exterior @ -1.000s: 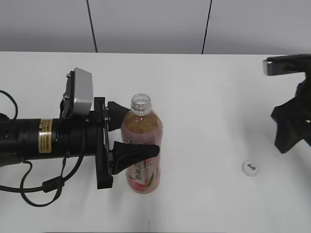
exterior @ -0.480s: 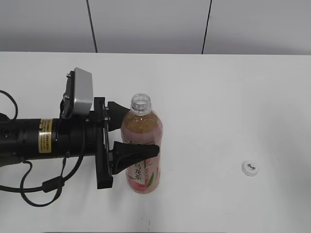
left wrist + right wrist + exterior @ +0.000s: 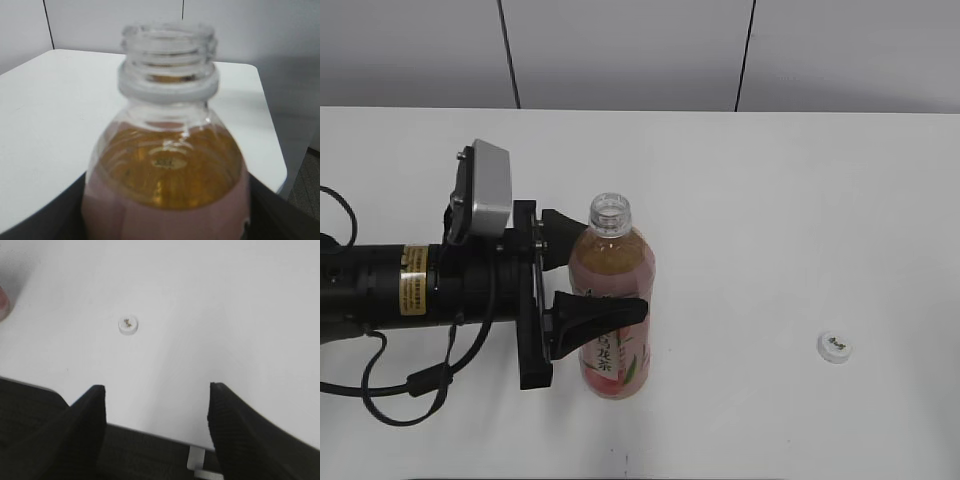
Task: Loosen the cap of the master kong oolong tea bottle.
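Cap (image 3: 835, 346) off, lying on table (image 3: 770, 200) at bottle's (image 3: 613, 300) 3 o'clock, well apart. Left gripper (image 3: 588, 270) pinches bottle body; right gripper (image 3: 156, 410) spread, empty. Task looks done; next likely release.

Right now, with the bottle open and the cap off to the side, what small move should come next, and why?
Probably the left tool should open and let go of the bottle. The bottle's neck is bare, and the cap lies apart on the table, so the loosening looks done. The right tool is open, empty and out of the exterior view, so only the left grip seems left to undo.
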Tool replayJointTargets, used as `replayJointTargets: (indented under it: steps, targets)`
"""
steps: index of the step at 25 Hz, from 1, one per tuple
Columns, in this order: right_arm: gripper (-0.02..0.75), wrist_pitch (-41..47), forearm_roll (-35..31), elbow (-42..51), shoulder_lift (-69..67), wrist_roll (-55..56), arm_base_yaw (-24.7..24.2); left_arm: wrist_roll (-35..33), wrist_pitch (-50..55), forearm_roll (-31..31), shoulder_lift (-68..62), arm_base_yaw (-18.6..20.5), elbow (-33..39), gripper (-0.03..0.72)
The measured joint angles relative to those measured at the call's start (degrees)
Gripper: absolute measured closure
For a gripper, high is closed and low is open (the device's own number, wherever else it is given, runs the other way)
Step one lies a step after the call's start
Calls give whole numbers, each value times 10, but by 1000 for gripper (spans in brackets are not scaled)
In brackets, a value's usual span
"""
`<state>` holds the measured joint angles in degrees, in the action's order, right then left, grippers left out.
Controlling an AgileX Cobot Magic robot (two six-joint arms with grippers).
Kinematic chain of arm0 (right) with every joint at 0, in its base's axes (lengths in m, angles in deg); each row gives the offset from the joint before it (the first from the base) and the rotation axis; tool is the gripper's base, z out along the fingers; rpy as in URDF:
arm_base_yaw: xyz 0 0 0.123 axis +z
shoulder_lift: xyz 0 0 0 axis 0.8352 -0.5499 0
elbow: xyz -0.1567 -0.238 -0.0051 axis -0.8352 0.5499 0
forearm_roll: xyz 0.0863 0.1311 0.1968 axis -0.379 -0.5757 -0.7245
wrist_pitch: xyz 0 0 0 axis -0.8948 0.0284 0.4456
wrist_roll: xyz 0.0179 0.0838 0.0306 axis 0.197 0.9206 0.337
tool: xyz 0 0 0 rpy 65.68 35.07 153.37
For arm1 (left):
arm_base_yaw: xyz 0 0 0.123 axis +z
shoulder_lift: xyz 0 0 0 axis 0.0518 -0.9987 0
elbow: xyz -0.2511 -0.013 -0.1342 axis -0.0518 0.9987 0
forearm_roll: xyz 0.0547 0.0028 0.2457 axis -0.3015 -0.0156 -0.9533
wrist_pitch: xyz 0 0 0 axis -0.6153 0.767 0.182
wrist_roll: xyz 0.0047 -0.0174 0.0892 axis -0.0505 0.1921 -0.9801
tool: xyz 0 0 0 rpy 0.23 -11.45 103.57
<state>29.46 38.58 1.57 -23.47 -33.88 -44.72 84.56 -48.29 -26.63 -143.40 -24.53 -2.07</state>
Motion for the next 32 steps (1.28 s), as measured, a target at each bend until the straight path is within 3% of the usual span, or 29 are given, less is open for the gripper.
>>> replayJointTargets:
  steps: [7, 23, 32]
  targets:
    - [251, 13, -19, 15, 81, -1, 0, 0, 1, 0, 0, 0, 0, 228]
    - [251, 13, -23, 16, 86, -1, 0, 0, 1, -1, 0, 0, 0, 219]
    - [253, 14, -23, 16, 86, -2, 0, 2, -17, -12, 1, 0, 0, 119]
